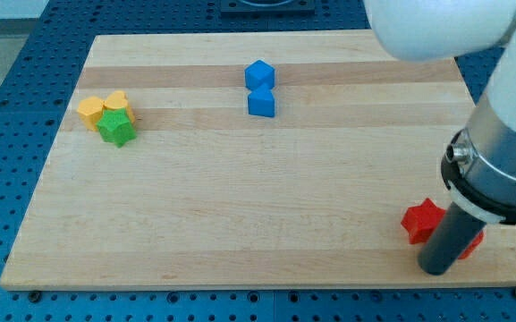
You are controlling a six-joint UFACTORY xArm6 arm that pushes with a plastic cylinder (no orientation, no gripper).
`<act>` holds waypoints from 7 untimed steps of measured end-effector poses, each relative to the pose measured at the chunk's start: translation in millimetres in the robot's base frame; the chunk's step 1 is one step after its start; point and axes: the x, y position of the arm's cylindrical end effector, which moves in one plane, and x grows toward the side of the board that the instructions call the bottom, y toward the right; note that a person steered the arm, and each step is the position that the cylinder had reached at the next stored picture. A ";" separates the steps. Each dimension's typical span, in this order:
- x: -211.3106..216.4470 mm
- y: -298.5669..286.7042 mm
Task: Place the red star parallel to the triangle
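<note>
Two blue blocks, two yellow, one green star, one red star, one partly hidden red block on a pale wooden board. My tip, a smooth dark rod without jaws, stands touching the red star near the bottom-right corner.

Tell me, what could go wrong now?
My tip is at the red star, near the board's bottom-right corner, so another push might slide it off. A second red block is mostly hidden behind my rod and could get bumped. The star also sits far from both blue blocks.
</note>
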 end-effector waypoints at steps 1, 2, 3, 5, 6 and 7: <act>-37.8 2.9; -92.4 3.0; -142.6 -4.3; -206.2 -62.7; -229.2 -106.0; -251.1 -136.6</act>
